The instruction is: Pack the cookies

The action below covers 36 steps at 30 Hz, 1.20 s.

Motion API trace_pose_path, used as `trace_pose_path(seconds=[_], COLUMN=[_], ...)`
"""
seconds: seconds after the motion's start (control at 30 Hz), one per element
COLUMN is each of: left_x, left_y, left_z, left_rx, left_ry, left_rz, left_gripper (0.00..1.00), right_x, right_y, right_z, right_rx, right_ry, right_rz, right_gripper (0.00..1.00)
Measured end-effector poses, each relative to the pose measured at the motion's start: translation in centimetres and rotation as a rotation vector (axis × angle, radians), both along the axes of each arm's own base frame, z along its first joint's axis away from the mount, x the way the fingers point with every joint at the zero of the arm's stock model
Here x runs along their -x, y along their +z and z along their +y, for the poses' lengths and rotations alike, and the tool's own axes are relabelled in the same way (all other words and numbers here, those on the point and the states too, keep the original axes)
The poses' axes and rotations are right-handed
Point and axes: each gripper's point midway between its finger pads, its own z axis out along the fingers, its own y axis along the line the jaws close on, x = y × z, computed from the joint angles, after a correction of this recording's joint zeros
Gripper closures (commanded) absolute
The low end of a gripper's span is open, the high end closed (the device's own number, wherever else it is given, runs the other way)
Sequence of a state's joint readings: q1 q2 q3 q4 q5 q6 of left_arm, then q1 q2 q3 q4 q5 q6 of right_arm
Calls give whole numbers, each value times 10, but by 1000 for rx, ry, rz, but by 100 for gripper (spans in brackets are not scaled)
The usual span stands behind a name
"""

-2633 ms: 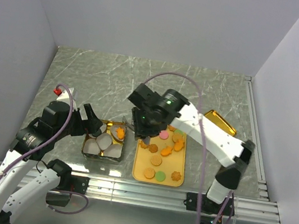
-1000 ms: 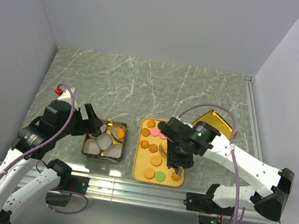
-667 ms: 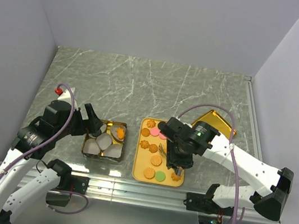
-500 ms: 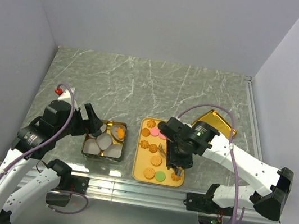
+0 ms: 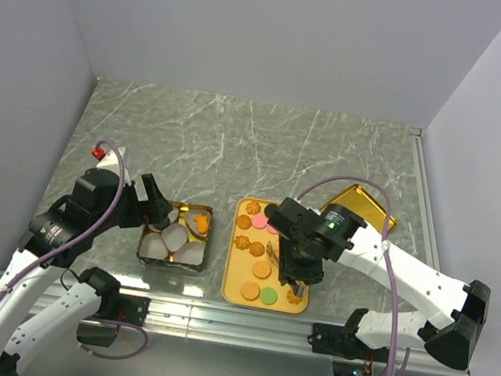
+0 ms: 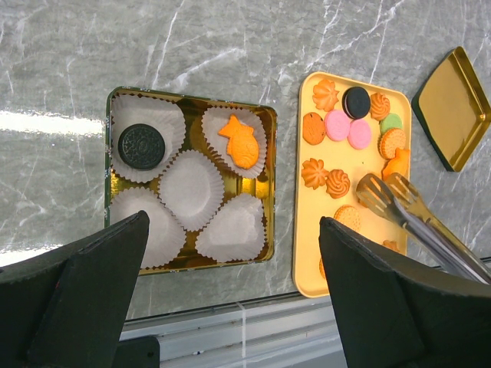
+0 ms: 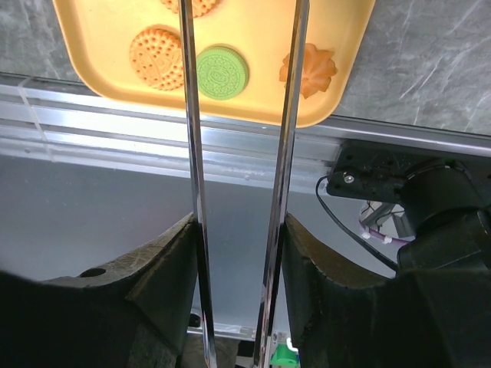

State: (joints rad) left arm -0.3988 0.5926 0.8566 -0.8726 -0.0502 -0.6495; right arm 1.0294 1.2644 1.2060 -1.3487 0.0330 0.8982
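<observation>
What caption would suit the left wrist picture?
Gold tin of paper cups holding a chocolate cookie and a fish-shaped cookie, beside a yellow tray of cookies under metal tongs.

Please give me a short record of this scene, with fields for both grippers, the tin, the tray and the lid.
left gripper: open, empty, near tin
right gripper: shut on tongs, tips over tray
tin: five paper cups; one holds dark cookie, one fish cookie, three empty
tray: many loose cookies
lid: right of tray, off tin
</observation>
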Motion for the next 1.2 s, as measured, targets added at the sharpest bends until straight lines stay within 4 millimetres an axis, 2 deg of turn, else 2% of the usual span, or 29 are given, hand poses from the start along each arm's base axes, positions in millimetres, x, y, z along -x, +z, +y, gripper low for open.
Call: trace_pose_path(seconds=[0.33, 0.67, 0.8, 0.93, 1.2], left_x=[0, 0, 0, 0, 0], left_y=[0, 0, 0, 0, 0], left_z=[0, 0, 0, 0, 0], left_rx=[0, 0, 0, 0, -1], left_ry=[0, 0, 0, 0, -1], left_rz=[0, 0, 0, 0, 0], left_gripper=[0, 1, 1, 1, 1], right_x=[4, 2, -3, -14, -48], right_y=[-6, -8, -8, 5, 43], right_z=[-6, -3, 2, 14, 51], right_rx=[11, 30, 43, 22, -63], right_ry=[-18, -6, 4, 10, 17], right_rz=[9, 18, 19, -16, -134], right_gripper=[49, 62, 64, 66, 68])
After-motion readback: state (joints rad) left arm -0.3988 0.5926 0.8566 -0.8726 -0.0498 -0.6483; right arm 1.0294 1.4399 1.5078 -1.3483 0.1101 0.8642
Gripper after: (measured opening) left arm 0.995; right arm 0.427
